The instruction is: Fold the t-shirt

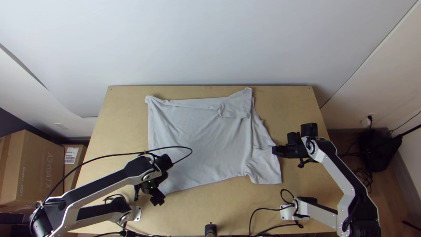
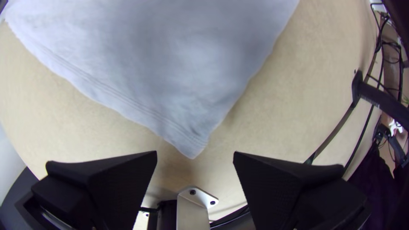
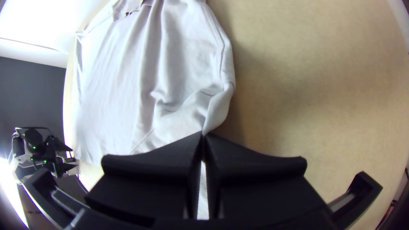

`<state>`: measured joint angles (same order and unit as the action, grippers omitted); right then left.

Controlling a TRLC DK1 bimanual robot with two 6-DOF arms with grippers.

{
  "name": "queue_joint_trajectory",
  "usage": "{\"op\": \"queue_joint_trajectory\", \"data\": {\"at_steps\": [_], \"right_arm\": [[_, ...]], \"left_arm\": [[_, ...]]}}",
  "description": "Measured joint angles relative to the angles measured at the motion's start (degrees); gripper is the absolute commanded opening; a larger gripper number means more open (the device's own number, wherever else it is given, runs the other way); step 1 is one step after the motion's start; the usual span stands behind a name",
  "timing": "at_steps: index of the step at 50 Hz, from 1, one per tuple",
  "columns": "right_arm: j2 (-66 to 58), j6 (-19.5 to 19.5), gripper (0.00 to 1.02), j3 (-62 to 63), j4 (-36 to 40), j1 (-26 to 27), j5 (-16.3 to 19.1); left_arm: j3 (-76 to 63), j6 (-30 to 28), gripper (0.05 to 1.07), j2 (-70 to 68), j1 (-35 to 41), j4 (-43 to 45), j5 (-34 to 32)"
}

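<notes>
"Start at the table's near edge (image 1: 175, 226). What's there?"

"Toward its left corner, the left gripper (image 2: 195, 154), jaws wide apart, nothing between them."

"And the cloth from there?"

"The t-shirt (image 1: 201, 140) lies mostly spread over the middle of the table. Its near-left corner (image 2: 194, 138) points right at the gap, lying on the wood just beyond the jaws, toward the table's far side. The left arm is clearly the nearer one to that corner."

"So no sideways swing?"

"Hardly any, I'd judge: lower, then close over the corner. Too high and it would catch only air."

"And the right gripper (image 1: 274, 150)?"

"Farther up, toward the table's right edge. Its jaws are pressed together on what looks like a pinch of cloth at the shirt's right end, just beyond the near sleeve (image 1: 266, 169)."

"Which way does the shirt run?"

"Hem along the left, neck end right, so its length follows the near edge. Farthest off, a folded-over flap (image 1: 237, 105) sits near the table's far edge. Folding looks barely begun."
</notes>
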<state>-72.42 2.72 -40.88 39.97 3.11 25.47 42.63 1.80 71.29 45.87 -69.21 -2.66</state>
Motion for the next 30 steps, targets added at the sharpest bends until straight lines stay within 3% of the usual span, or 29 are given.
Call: {"op": "queue_joint_trajectory", "data": {"at_steps": [10,15,24,30], "right_arm": [[0.00,0.00,0.02,-0.81,0.37,0.72,0.00],[0.02,0.00,0.02,-0.81,0.72,0.72,0.00],[0.79,0.00,0.02,-0.81,1.05,0.72,0.00],[1.20,0.00,0.02,-0.81,1.09,0.72,0.00]], "left_arm": [[0.00,1.09,0.92,6.36,3.91,0.61,1.11],[0.00,1.25,0.78,8.79,4.42,1.18,1.44],[0.00,1.29,0.78,9.14,4.55,2.58,1.44],[0.00,1.66,0.57,9.14,4.55,2.95,1.44]]}}
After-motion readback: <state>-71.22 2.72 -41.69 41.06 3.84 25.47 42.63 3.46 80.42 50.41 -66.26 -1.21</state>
